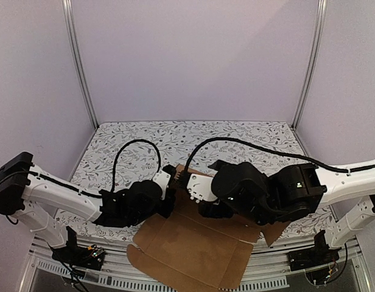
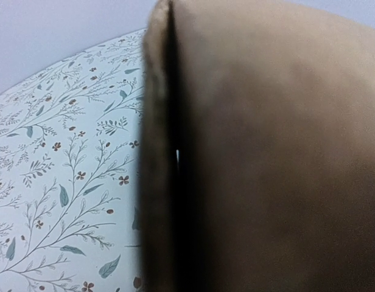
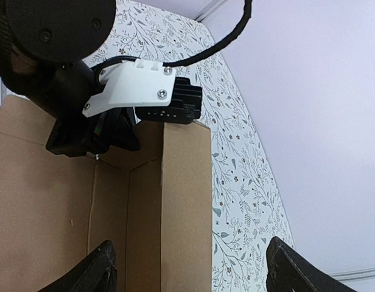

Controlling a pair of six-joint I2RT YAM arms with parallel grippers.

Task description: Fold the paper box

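Observation:
The paper box (image 1: 193,249) is a brown cardboard sheet lying open at the near middle of the table, its near flaps hanging past the front edge. My left gripper (image 1: 169,191) is at the box's far left corner. In the left wrist view, cardboard (image 2: 279,152) fills the frame edge-on and hides its fingers, which seem closed on that wall. My right gripper (image 3: 193,267) is open, its fingers (image 3: 102,267) astride a raised side wall (image 3: 186,201). The left gripper (image 3: 90,140) shows there at the far corner.
The table has a floral cloth (image 1: 175,137). Black cables (image 1: 139,146) loop over it behind the arms. Metal frame posts (image 1: 81,67) and lilac walls enclose the back and sides. A metal rail (image 1: 175,283) runs along the front edge.

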